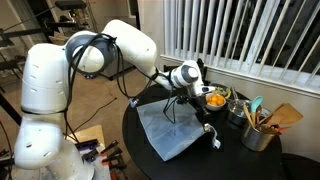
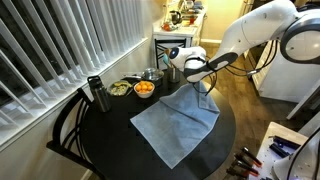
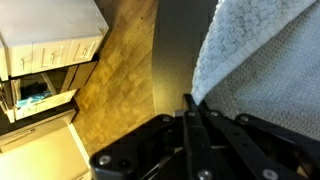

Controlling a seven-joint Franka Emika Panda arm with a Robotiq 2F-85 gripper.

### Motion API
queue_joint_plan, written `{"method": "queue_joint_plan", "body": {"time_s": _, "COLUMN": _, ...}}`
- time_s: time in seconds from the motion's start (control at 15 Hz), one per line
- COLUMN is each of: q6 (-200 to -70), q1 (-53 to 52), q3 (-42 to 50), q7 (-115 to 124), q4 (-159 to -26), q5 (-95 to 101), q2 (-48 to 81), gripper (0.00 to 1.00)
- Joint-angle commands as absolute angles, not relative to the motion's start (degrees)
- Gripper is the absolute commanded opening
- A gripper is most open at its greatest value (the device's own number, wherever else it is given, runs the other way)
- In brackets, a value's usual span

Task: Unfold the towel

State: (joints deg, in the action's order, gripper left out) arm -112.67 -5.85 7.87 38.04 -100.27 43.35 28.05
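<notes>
Right now my pincer is squeezed fully shut, its two fingers pressed flat together. In the wrist view the towel runs down to meet their tips, so I read it as a pinch on the thin edge of the cloth. In both exterior views the towel lies spread across the middle of the round bench. One corner reaches toward the bench's edge, and the opposite corner is where my pincer comes down. That corner is off the surface. A bowl of orange pieces stands near the bench edge by the blinds, apart from the towel. A bottle stands farther along that edge.
</notes>
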Motion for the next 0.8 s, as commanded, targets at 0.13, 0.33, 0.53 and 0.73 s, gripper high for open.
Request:
{"method": "queue_joint_plan", "body": {"time_s": 0.13, "q6": -112.9, "q1": -2.0, "q3": 7.8, "q7": 35.9, "q4": -103.0, "q5": 39.6, "q2": 26.9, "gripper": 0.03}}
{"method": "queue_joint_plan", "body": {"time_s": 0.33, "q6": -114.1, "q1": 0.4, "q3": 8.4, "q7": 34.1, "q4": -103.0, "q5": 38.2, "q2": 27.2, "gripper": 0.03}}
{"method": "queue_joint_plan", "body": {"time_s": 0.53, "q6": -114.5, "q1": 2.4, "q3": 9.6, "q7": 32.0, "q4": -103.0, "q5": 38.0, "q2": 27.1, "gripper": 0.03}}
{"method": "queue_joint_plan", "body": {"time_s": 0.73, "q6": -114.1, "q1": 3.5, "q3": 10.5, "q7": 29.5, "q4": -102.5, "q5": 38.4, "q2": 27.8, "gripper": 0.03}}
